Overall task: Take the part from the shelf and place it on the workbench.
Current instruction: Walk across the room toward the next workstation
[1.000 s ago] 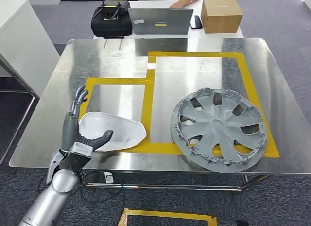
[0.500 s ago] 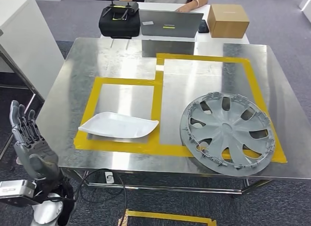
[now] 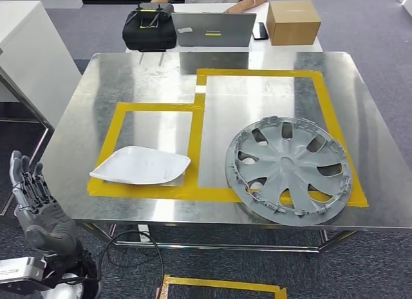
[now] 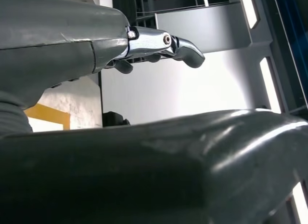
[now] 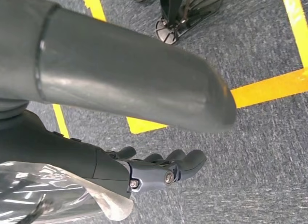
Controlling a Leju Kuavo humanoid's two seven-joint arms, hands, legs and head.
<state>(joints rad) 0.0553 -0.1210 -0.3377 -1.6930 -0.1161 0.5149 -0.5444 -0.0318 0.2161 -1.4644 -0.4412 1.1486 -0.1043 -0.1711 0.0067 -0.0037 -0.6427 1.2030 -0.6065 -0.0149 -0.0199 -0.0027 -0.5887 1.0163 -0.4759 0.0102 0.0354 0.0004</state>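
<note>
Placement looks done: the white part (image 3: 141, 165) lies flat on the workbench (image 3: 87, 112) inside the yellow-taped square, beside the hubcap (image 3: 290, 168), while the left hand (image 3: 36, 206) hangs off the table's edge, fingers spread and empty.

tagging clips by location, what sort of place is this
Probably an office-like robot test area: a steel workbench with yellow tape zones holding car parts, a hubcap, and a laptop desk on grey carpet behind.

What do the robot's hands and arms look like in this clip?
The left hand is dark grey, with segmented fingers, a thick smooth thumb and bright metal links with small screws. A silver block sits at its wrist. The right hand is the same dark grey, with a screw at one finger link.
</note>
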